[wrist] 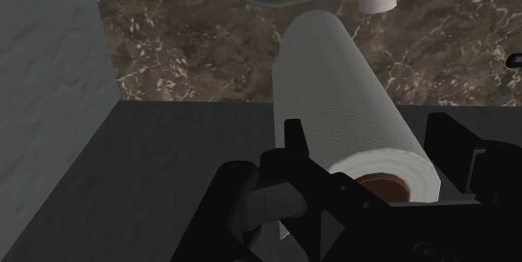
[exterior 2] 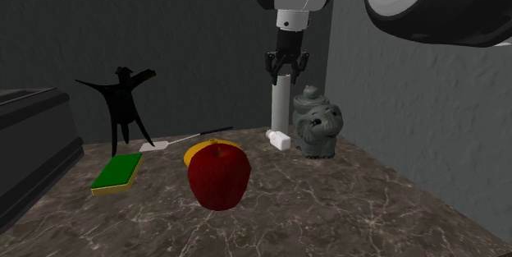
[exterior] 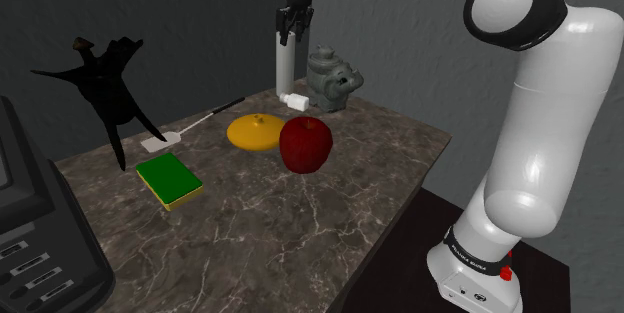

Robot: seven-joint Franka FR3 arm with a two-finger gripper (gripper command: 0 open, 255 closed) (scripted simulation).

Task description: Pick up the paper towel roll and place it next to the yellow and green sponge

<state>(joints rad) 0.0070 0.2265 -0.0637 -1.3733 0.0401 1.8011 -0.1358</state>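
We've got the gripper [exterior 2: 287, 68] poised right over the paper towel roll [exterior 2: 281, 109], its black fingers spread apart at the top of the roll and clasping nothing. The white roll stands upright at the far edge of the table [exterior: 330, 226], by the wall and just beside a grey figurine [exterior: 332, 79]. The green and yellow sponge [exterior: 168, 179] lies well apart, toward the shoulder view's left, and a red apple [exterior: 305, 144] sits mid-table.

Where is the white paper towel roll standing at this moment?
In the shoulder view, the white paper towel roll stands upright at the far edge of the dark marble table, directly under the black gripper, just left of the grey animal figurine.
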